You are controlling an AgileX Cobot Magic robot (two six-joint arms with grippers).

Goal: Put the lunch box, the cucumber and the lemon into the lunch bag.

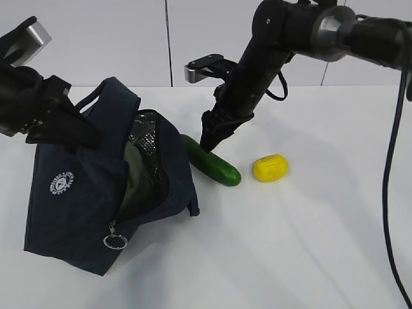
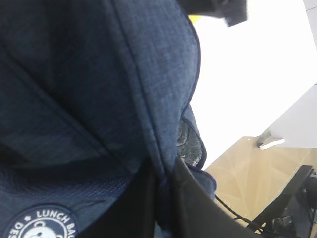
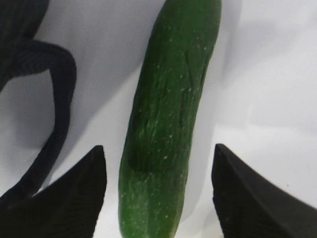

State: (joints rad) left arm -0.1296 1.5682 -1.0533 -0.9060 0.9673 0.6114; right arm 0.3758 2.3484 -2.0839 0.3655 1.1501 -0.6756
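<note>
Cucumber between open right hand

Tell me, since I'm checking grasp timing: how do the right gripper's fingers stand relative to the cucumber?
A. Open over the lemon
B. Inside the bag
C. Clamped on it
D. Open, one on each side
D: in the right wrist view the right gripper straddles the cucumber, with gaps between it and both fingers.

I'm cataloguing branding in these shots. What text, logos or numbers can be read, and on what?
"LUNCH BA": upper arc of the round white logo patch on the lunch bag, left wrist view; the word is cut off by the frame edge.
"DES": lower left arc of the same patch, also cut off.
The same patch in the exterior view: ring of lettering too small to read.
Cucumber, lemon, table: no text.
</note>
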